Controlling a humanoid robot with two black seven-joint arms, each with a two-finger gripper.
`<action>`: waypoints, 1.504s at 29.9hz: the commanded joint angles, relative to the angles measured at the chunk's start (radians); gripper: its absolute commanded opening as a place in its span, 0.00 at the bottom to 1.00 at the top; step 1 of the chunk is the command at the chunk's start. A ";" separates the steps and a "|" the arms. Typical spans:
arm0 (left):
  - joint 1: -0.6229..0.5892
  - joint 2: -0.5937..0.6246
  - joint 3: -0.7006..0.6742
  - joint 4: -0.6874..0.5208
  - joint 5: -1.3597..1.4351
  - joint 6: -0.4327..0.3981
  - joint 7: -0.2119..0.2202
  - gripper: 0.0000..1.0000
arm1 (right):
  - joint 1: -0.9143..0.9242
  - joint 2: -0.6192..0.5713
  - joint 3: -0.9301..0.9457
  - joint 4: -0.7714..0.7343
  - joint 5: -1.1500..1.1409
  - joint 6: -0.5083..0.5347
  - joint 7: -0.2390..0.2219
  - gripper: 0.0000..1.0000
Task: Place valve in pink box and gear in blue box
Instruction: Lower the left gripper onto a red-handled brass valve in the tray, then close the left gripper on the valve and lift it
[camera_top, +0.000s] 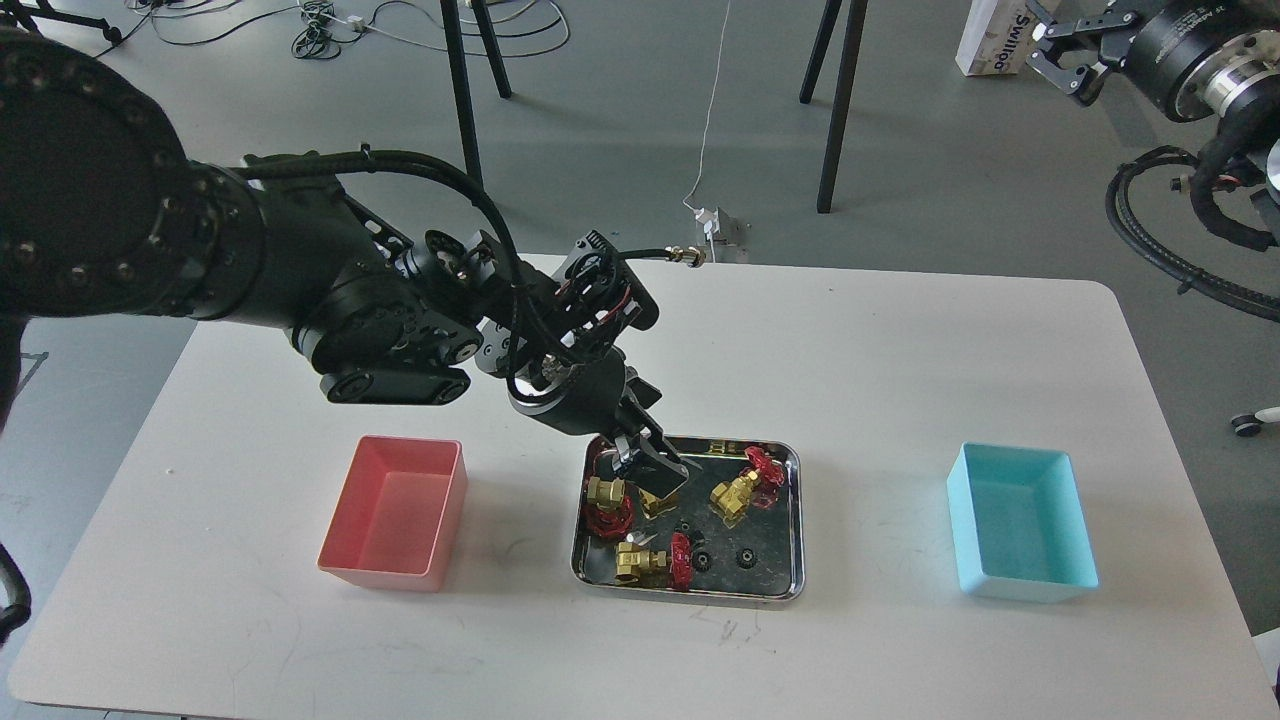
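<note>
The worktop (880, 380) carries three containers in a row: the pink box (395, 515) to my left, a steel tray (790, 520) in the middle, the blue box (1020, 525) to my right. Both boxes look empty, so I judge that no part is sorted yet. The layout suits the job — stock in the centre, one bin within reach of each arm.

My left arm reaches across from the left edge and angles down toward the tray's back left corner. The left gripper (655, 472) is well above the valves, its fingers pointing at the tray floor, apparently over a brass body. Whether the fingers are spread or pinching that part I cannot tell; the wrist housing and the dark fingers cover the view between the tips.

My right arm is raised well clear at the top right corner, mostly cut off by the frame. The right gripper (1062, 52) shows its fingers spread, holding nothing.

In the tray, one valve (738, 492) lies toward the back right, another (645, 562) at the front, a third (607, 500) at the left beside my gripper; a fourth, if present, is largely hidden under it. A gear (745, 557) and a second (702, 560) lie on the front floor; a third dark speck nearby is too small to confirm.
</note>
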 joint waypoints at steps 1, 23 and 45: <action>0.053 0.000 0.002 0.004 0.016 0.036 0.000 0.97 | 0.057 0.024 -0.075 -0.035 0.017 -0.001 -0.005 0.99; 0.324 0.000 0.002 0.239 0.130 0.067 0.000 0.85 | 0.000 0.039 -0.090 -0.029 0.018 0.000 -0.007 0.99; 0.399 0.034 0.021 0.299 0.219 0.109 0.000 0.61 | -0.032 0.042 -0.087 -0.024 0.018 0.006 -0.005 0.99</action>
